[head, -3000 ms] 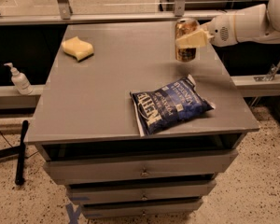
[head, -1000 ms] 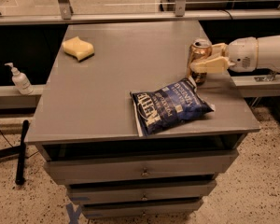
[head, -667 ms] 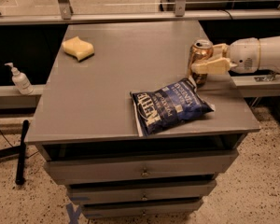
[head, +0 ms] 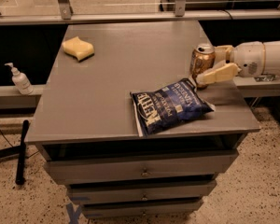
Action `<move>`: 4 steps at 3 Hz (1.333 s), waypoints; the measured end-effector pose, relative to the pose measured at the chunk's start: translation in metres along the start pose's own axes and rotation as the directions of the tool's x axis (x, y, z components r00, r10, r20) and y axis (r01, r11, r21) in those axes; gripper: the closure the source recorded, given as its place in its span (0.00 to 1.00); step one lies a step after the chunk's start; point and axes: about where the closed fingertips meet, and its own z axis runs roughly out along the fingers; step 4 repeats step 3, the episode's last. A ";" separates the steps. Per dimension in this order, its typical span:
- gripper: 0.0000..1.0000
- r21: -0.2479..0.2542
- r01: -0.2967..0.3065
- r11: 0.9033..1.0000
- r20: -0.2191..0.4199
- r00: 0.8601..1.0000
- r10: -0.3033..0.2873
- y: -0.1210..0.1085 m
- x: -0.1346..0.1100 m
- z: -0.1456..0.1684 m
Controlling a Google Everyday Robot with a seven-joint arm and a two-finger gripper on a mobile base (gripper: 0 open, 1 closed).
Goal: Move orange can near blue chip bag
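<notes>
The orange can (head: 200,59) stands upright at the right edge of the grey table (head: 107,92), just behind the right corner of the blue chip bag (head: 170,105). The bag lies flat near the table's front right, lettering up. My gripper (head: 208,65) reaches in from the right on a white arm (head: 261,59). Its pale fingers (head: 220,73) are open on either side of the can. The can's base is hidden behind the front finger and the bag, so I cannot tell whether it touches the table.
A yellow sponge (head: 78,48) lies at the table's back left. A soap dispenser bottle (head: 20,80) stands on a low ledge left of the table. Drawers (head: 140,171) sit below the tabletop. A railing runs behind the table.
Over three seconds my gripper carried the can from the table's back right forward and down to the bag's right corner. In the last second it has barely moved.
</notes>
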 end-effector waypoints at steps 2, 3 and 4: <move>0.00 0.062 -0.005 0.998 -0.007 1.000 0.006 0.006 -0.008 -0.038; 0.00 0.176 0.040 0.984 0.011 0.999 -0.042 -0.002 -0.041 -0.088; 0.00 0.176 0.040 0.984 0.011 0.999 -0.042 -0.002 -0.041 -0.088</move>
